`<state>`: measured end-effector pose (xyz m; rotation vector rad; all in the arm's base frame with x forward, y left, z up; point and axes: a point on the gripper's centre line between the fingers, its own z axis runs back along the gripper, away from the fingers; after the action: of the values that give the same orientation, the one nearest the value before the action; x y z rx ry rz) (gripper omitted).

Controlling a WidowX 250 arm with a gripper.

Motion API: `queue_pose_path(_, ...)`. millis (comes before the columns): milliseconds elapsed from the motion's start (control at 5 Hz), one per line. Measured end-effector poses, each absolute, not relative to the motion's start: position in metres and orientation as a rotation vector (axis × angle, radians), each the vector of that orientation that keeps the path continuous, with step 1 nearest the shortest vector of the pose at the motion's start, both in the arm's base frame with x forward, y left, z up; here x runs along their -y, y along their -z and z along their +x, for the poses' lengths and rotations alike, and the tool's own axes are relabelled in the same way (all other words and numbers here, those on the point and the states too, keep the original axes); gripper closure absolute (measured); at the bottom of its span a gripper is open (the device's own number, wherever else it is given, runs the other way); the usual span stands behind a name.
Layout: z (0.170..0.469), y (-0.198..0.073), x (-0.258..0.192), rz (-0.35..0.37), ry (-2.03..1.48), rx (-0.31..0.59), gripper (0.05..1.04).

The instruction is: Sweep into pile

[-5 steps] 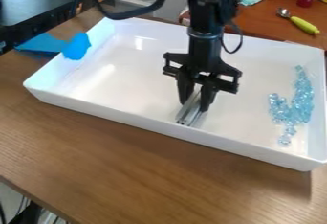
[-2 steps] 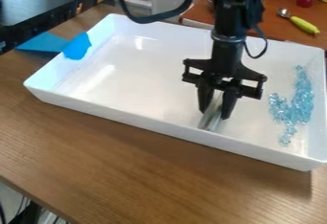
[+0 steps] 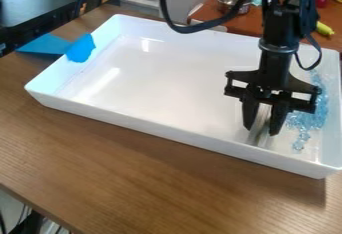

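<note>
My gripper (image 3: 262, 130) hangs down inside the white tray (image 3: 153, 123), right of its middle and close to its front wall. It is shut on a thin, flat, silvery tool (image 3: 257, 134) that stands tilted, its lower edge at the tray floor. Just to the right lie the clear light-blue pieces (image 3: 315, 114), in a loose band running along the tray's right side from back to front. The arm partly covers the upper part of that band.
Blue tape (image 3: 81, 48) is stuck over the tray's left rim. The tray sits on a brown wooden table (image 3: 133, 168). Behind it, a metal bowl (image 3: 232, 1) and a yellow-green handle (image 3: 324, 29) lie on a reddish-brown surface.
Across the frames my gripper has moved right through the tray with the silvery tool, from near the middle to beside the blue pieces. The pieces show no clear movement.
</note>
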<state>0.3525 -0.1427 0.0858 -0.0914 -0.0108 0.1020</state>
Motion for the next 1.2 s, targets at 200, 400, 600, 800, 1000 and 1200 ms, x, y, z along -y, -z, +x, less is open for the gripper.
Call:
queue_pose_path(200,0.357,-0.087,0.151,-0.104,-0.127,0.000,0.719)
queue_pose_path(400,0.357,-0.088,0.162,-0.113,-0.116,-0.005,0.719)
queue_pose_path(600,0.359,-0.091,0.167,-0.128,-0.113,-0.016,0.719)
queue_pose_path(800,0.356,-0.093,0.162,-0.135,-0.103,-0.049,0.719)
queue_pose_path(1000,0.360,-0.133,0.125,-0.162,-0.095,0.002,0.719)
queue_pose_path(1200,0.359,-0.160,0.069,-0.143,-0.104,0.040,0.719)
